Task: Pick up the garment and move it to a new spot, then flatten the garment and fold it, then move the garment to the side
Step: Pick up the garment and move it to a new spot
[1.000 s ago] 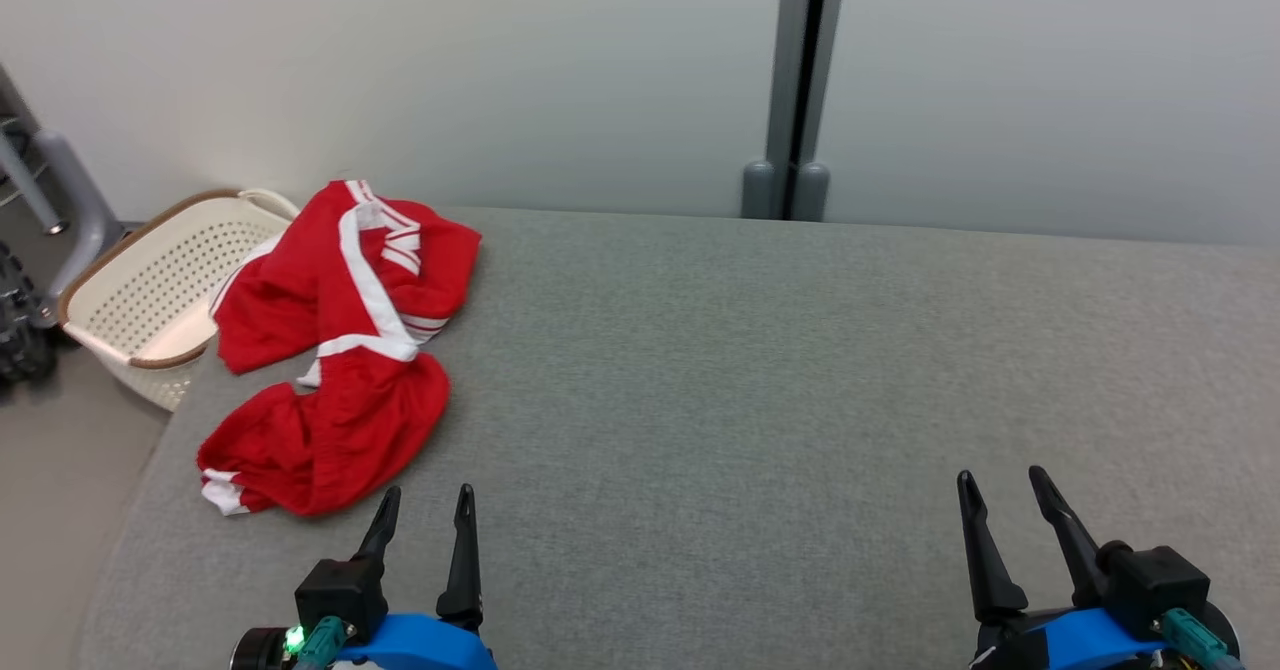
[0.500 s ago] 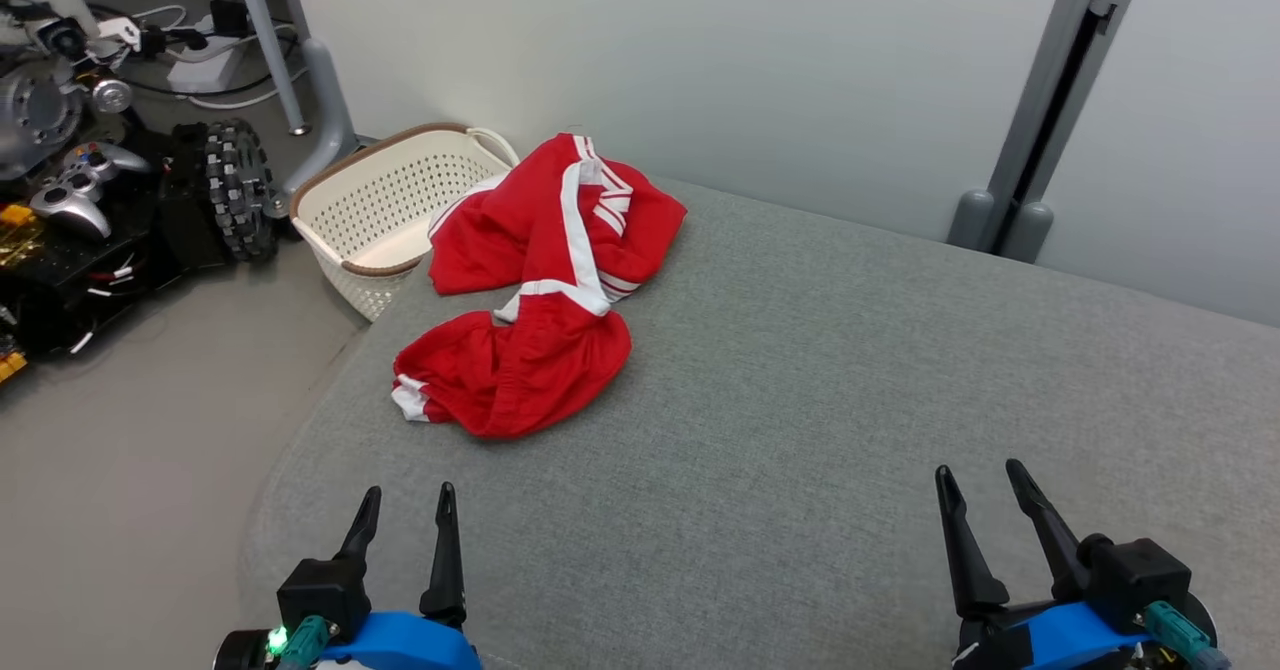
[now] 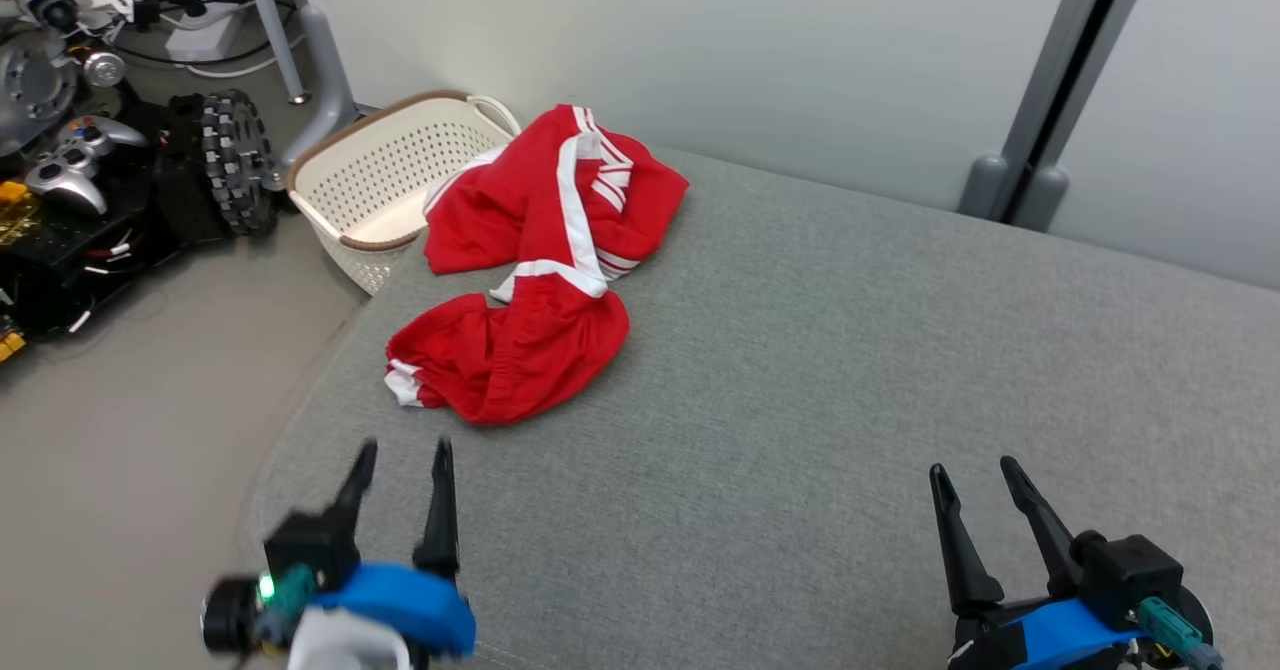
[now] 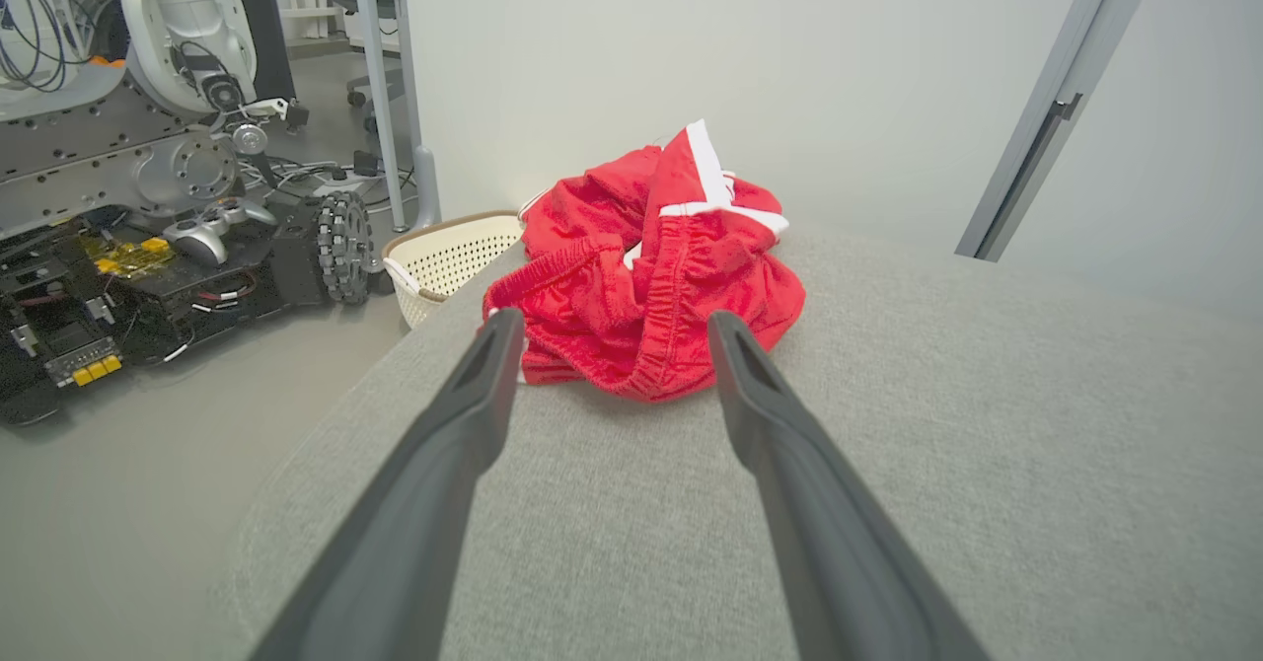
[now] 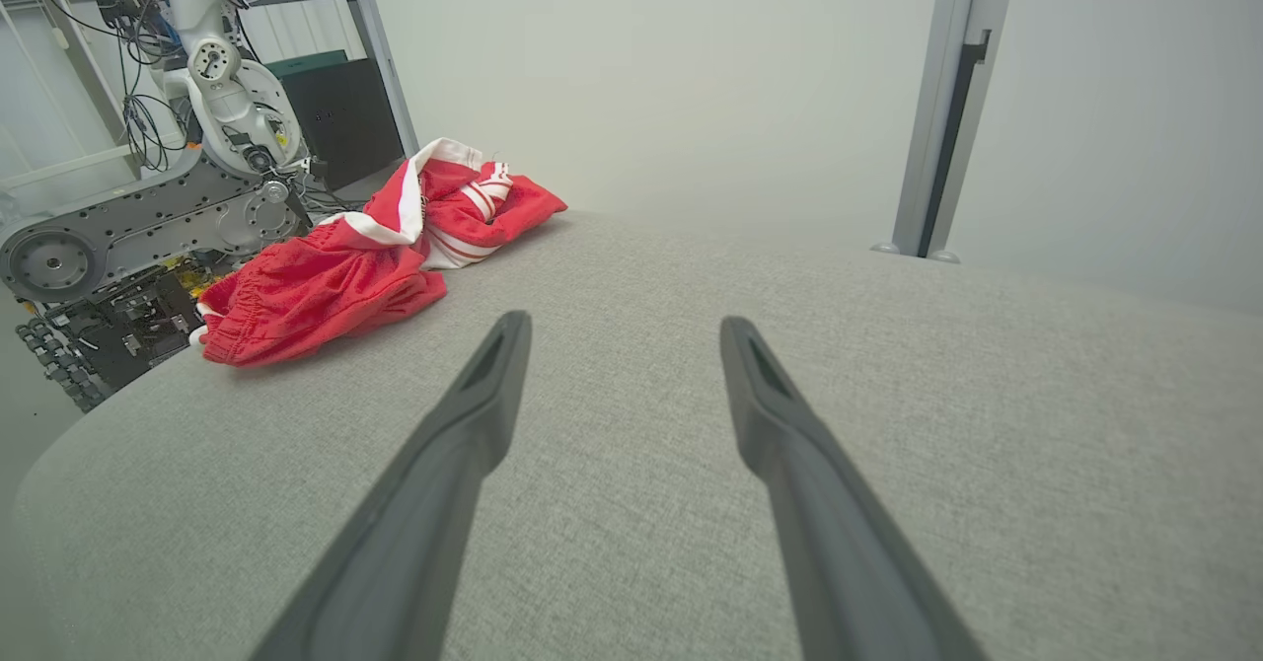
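My empty left claw (image 3: pixel 405 445), fingers apart, was nearer the crumpled red white-striped garment (image 3: pixel 545 300) lying lengthwise straight ahead.

Bare worktop (image 3: pixel 850 370) through the centre and right of the head view, passable up to the wall (image 3: pixel 750 40) and grey post (image 3: pixel 1060 80) at the top. Blocked at upper left by the crumpled red garment (image 3: pixel 540 280), overlapping the rim of a perforated basket (image 3: pixel 370 170) off the worktop's edge. At far left, floor (image 3: pixel 150 400) crowded with wheeled machinery (image 3: pixel 100 190). Ahead of the left fingers (image 4: pixel 464 434), a short clear strip, then garment.
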### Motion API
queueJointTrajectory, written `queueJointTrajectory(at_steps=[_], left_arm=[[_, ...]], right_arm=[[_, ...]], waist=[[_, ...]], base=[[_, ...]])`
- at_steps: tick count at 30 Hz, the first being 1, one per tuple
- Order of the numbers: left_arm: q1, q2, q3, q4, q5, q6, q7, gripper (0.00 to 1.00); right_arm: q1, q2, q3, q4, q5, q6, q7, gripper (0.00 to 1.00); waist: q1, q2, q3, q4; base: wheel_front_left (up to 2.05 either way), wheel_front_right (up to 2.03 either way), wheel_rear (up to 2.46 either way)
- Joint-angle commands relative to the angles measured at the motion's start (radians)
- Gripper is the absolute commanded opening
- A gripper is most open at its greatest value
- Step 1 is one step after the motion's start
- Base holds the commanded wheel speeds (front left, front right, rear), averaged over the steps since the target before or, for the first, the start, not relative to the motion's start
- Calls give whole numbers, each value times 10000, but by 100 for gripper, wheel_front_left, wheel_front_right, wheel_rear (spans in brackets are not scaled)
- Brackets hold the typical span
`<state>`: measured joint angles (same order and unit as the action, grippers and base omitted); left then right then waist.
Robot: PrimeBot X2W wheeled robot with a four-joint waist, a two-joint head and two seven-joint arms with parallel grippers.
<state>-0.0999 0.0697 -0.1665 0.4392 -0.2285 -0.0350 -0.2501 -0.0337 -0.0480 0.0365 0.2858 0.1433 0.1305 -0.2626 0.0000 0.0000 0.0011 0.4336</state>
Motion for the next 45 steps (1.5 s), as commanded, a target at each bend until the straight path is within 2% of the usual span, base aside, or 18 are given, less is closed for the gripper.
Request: queueJointTrajectory(at_steps=[1,5,11,17,21,25,29,31,34,38,39,41,42,45], left_arm=[[-629,125,20,-128,-8,-108,124,100],[-2022,650,110,-422,46,-318,549,100],[-4194,1824,154,-259,-21,-694,1827,100],[-5609,2711,40,1142,-895,-911,4446,100],[-5868,3226,-339,1757,-1477,-968,5797,100],[-5844,3411,-460,2010,-2445,-973,6492,100],[-5607,3658,-681,2129,-2959,-948,7043,100],[-5534,3699,-605,2276,-3163,-948,7194,100],[-5452,3707,-452,2558,-3333,-704,7321,100],[-5381,3601,-320,2740,-3598,-709,7348,99],[-5373,3560,-267,2773,-3676,-722,7322,56],[-5356,3531,-242,2812,-3802,-764,7245,22],[-5350,3530,-257,2812,-3842,-786,7217,0],[-5344,3635,-403,2655,-3818,-855,7034,0]], right_arm=[[-179,-43,-31,-15,-84,5,-37,100],[-367,-43,-33,-144,-305,5,-35,100],[-762,-44,-2,-253,-712,5,-37,100],[-1091,-44,85,-310,-996,5,-35,100],[-1226,-41,18,-367,-1120,5,-37,100],[-1327,-44,-50,-461,-1182,5,-35,100],[-1481,-41,-12,-559,-1133,5,-37,100],[-1517,-41,28,-567,-1087,5,-35,100],[-1567,-43,94,-540,-1010,3,-37,100],[-1600,-43,137,-499,-949,5,-35,100],[-1607,-43,133,-487,-928,3,-37,100],[-1614,-43,109,-457,-894,3,-35,100],[-1608,-43,92,-447,-878,3,-37,100],[-1538,-41,65,-407,-838,5,-37,100]], waist=[[0,0,84,-99],[0,0,536,-500],[0,0,1371,-1295],[0,0,2063,-2173],[0,0,2435,-2644],[0,0,2795,-2990],[0,0,3104,-3216],[0,0,3205,-3299],[0,0,3270,-3393],[0,0,3262,-3457],[0,0,3245,-3471],[0,0,3180,-3486],[0,0,3128,-3485],[0,0,2889,-3454]], base=[[0,0,0],[0,0,0],[0,0,0],[0,0,0],[0,0,0],[0,0,0],[0,0,0],[0,0,0],[0,0,0],[0,0,0],[0,0,0],[0,0,0],[0,0,0],[0,0,0]])
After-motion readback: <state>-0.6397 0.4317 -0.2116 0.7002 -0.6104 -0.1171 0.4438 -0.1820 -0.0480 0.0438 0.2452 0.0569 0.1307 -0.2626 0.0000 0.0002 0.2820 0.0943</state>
